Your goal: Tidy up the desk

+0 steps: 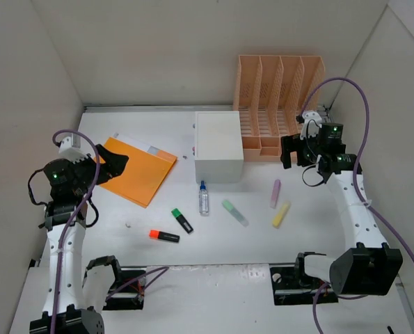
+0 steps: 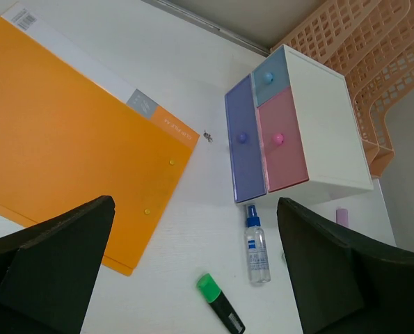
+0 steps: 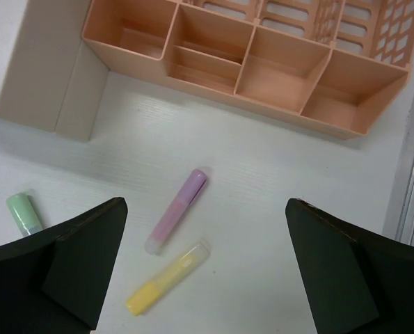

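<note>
You are holding both claws wide open and empty. The left gripper point(image 1: 115, 165) is hanging over the near edge of the orange folder point(image 1: 133, 170), and the right gripper point(image 1: 289, 153) is hanging just in front of the peach file rack point(image 1: 280, 90).

The desk point(image 1: 311, 236) is lying flat beneath both of them, walled in white. In the overhead view its longer side is running left to right across your two arms.

On it you are looking at:
- one folder
- one file rack
- one white drawer box point(image 1: 218, 142) with three coloured drawers
- one spray bottle point(image 1: 204, 198)
- five markers: a green one point(image 1: 182, 220), an orange one point(image 1: 164, 236), a pale green one point(image 1: 235, 213), a lilac one point(image 1: 275, 193) and a yellow one point(image 1: 281, 214), all lying loose
</note>
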`<state>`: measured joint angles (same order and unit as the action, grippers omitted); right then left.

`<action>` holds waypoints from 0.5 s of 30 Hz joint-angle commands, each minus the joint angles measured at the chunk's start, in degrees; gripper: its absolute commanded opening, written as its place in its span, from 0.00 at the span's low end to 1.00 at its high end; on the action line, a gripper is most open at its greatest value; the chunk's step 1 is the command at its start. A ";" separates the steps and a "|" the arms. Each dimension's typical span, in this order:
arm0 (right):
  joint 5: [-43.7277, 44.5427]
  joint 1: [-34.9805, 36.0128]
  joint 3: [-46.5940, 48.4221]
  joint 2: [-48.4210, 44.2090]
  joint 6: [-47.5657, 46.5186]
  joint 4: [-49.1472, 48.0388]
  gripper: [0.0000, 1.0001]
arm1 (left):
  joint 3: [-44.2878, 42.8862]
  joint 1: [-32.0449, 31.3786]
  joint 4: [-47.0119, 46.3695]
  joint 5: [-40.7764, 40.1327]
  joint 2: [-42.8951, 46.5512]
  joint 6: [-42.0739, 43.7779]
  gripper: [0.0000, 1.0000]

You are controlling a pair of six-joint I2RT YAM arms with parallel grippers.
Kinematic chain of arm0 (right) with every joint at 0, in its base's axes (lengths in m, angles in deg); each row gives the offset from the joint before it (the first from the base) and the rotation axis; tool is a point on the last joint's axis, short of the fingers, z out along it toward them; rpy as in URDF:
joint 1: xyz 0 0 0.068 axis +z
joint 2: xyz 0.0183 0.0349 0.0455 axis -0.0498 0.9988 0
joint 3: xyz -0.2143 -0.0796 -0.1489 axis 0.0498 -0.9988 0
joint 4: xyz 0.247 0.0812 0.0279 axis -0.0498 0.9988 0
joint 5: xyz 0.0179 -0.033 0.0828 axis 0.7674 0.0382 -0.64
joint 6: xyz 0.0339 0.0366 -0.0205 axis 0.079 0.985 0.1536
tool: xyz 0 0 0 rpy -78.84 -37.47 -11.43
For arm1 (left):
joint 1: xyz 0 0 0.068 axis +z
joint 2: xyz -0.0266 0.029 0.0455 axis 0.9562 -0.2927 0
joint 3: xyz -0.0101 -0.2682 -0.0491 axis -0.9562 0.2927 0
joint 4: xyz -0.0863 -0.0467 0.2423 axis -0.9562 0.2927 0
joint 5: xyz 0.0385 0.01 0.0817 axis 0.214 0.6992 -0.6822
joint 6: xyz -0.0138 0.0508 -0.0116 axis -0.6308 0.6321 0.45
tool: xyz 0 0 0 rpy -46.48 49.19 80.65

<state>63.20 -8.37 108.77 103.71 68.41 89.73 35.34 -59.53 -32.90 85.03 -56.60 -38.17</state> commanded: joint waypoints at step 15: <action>-9.60 9.10 7.66 2.33 -16.04 2.94 0.98 | 2.42 -0.01 -2.95 -6.29 0.45 -4.25 0.98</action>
<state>57.19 -2.88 112.84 105.08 57.90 92.83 38.45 -59.53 -32.57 80.79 -56.51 -41.18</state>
